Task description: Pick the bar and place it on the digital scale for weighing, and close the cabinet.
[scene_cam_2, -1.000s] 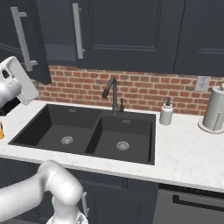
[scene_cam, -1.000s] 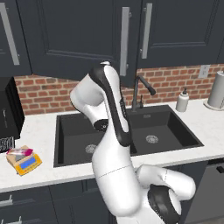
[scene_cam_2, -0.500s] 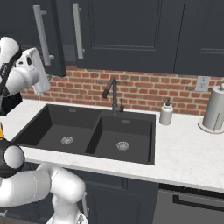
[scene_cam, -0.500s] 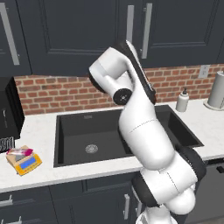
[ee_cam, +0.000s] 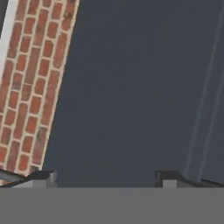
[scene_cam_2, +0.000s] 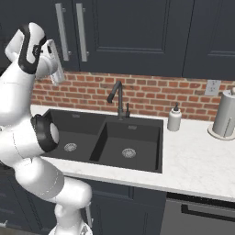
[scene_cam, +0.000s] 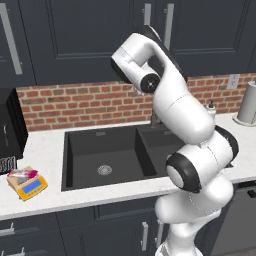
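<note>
The pink and white bar (scene_cam: 22, 173) lies flat on the orange-yellow digital scale (scene_cam: 31, 186), on the counter left of the sink. My arm is raised to the dark cabinet (scene_cam_2: 133, 32), whose doors with long silver handles (scene_cam_2: 62, 30) look flush. My gripper (scene_cam_2: 54, 64) hovers at the lower edge of the left door, just above the brick wall. In the hand view the gripper (ee_cam: 105, 179) is open, its fingertips (ee_cam: 41, 177) wide apart with nothing between them, and it faces the flat dark door panel (ee_cam: 131, 87).
A black double sink (scene_cam_2: 110, 142) with a dark faucet (scene_cam_2: 118, 98) fills the counter's middle. A soap dispenser (scene_cam_2: 174, 118) and a paper towel roll (scene_cam_2: 226, 114) stand to the right. A black appliance (scene_cam: 10, 130) stands behind the scale.
The arm has swung up and to the right toward the cabinet. The left door, ajar earlier, now looks flush with its neighbour. Bar and scale have not moved.
</note>
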Controlling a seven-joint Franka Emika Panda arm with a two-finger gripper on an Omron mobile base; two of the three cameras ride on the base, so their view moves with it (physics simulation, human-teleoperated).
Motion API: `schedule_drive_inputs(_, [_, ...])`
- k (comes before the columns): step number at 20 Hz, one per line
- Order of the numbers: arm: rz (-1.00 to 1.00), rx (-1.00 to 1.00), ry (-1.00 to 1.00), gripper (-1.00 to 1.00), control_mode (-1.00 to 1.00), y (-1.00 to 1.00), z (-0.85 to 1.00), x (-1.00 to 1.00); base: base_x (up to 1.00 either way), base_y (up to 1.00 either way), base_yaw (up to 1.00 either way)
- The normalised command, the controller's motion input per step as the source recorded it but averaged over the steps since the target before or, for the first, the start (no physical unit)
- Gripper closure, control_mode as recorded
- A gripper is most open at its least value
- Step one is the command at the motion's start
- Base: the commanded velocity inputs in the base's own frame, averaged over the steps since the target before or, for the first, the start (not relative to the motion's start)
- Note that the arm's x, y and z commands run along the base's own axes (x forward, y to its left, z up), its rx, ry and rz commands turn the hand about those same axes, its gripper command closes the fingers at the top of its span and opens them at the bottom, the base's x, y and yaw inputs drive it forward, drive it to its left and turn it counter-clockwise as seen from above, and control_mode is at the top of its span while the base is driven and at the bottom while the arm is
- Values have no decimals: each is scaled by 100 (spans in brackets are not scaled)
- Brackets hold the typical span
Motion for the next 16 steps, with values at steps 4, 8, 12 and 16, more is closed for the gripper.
schedule_drive_inputs(4, [-6, 0, 16, -100, -100, 8, 45, 65, 0, 0, 0])
schedule_drive_inputs(8, [-7, 0, 10, -100, -100, 12, 36, 54, 0, 0, 0])
schedule_drive_inputs(12, [-7, 0, 1, -100, -100, 8, 29, 53, 0, 0, 0])
schedule_drive_inputs(16, [-8, 0, 0, -100, -100, 11, 27, 63, 0, 0, 0])
